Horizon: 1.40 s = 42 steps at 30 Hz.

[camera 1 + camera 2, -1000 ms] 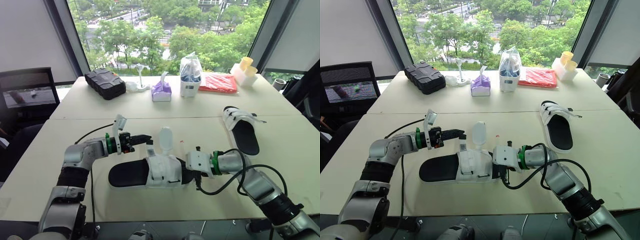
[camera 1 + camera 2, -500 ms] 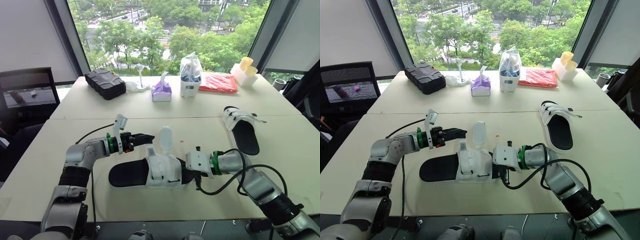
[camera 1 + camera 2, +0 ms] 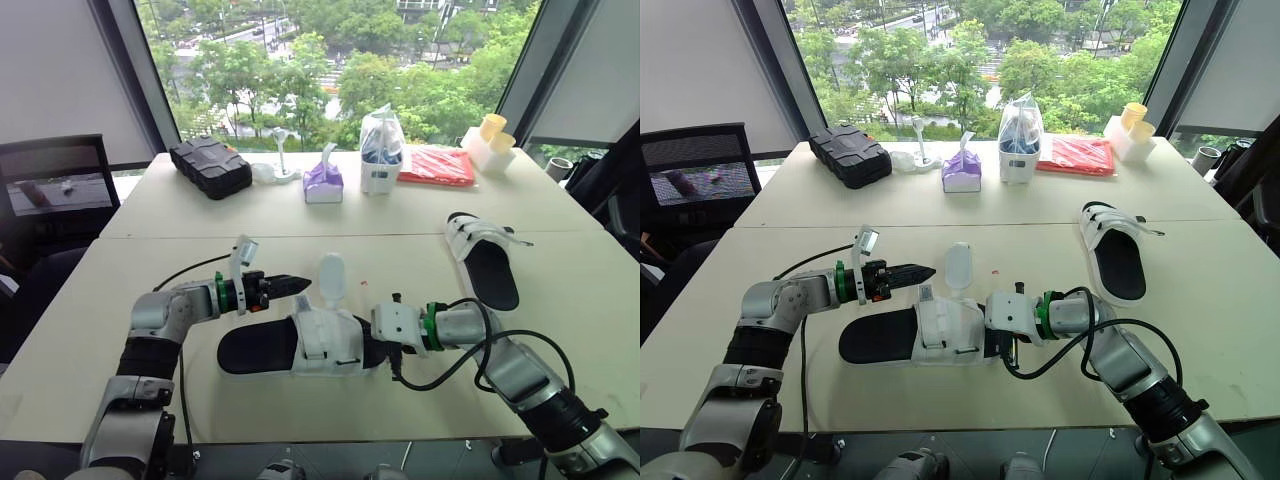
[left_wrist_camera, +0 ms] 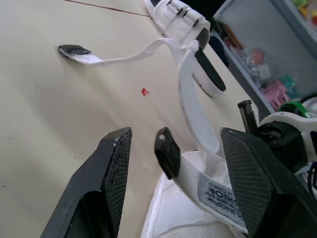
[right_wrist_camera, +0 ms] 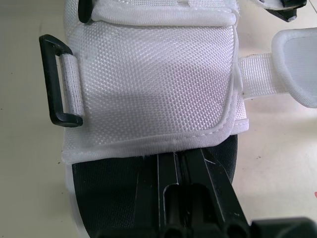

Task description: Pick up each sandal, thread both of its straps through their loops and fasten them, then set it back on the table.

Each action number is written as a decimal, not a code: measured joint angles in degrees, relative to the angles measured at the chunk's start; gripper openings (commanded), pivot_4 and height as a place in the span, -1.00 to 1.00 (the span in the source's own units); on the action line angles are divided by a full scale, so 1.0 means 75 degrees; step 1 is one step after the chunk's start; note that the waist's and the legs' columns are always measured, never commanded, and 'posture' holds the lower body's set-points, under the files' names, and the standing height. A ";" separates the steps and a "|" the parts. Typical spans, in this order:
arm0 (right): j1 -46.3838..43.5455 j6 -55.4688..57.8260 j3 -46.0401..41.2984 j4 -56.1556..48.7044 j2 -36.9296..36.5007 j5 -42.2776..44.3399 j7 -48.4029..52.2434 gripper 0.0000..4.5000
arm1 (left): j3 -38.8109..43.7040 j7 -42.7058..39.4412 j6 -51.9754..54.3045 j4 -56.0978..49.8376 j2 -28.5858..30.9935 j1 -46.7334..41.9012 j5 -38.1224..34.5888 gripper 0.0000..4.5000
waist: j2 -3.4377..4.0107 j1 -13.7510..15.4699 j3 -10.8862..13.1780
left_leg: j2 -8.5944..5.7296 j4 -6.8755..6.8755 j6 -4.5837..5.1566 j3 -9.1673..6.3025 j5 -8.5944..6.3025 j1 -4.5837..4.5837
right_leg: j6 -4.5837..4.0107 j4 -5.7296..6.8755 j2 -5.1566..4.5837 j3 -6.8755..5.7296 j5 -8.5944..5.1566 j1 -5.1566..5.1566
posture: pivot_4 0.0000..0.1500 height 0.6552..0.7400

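The near sandal (image 3: 300, 345), black-soled with a white upper, lies on the table (image 3: 150, 400) in front of me. One white strap (image 3: 331, 278) stands up from it. A second strap (image 4: 119, 58) trails loose over the tabletop. My left gripper (image 3: 292, 284) is open just left of the raised strap, and the black strap end (image 4: 167, 151) sits between its fingers (image 4: 106, 183). My right gripper (image 3: 376, 345) is shut at the sandal's right end, its fingers (image 5: 190, 188) lying on the black footbed under the upper's edge. The second sandal (image 3: 483, 258) lies at the right, one strap end sticking out loose.
Along the far side of the table stand a black case (image 3: 210, 167), a purple tissue pack (image 3: 323, 180), a white bag (image 3: 381, 150), a red packet (image 3: 436, 165) and yellow cups (image 3: 492, 128). A chair (image 3: 50, 190) is at the left.
My left gripper has crept a little to the right and lower, closer to the raised strap. The right gripper and both sandals have stayed put.
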 measured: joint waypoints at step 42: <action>0.0216 0.0283 -0.0101 -0.0339 -0.0048 -0.0093 -0.0092 -1.00 | 0.0262 -0.0646 -0.0535 -0.0197 -0.0485 0.0098 -0.1230 -0.99 | 0.0000 0.0023 0.0000 | -0.0003 0.0010 0.0000 -0.0001 0.0000 -0.0003 | -0.0001 -0.0003 -0.0004 0.0001 0.0001 0.0005 | 1.00 1.00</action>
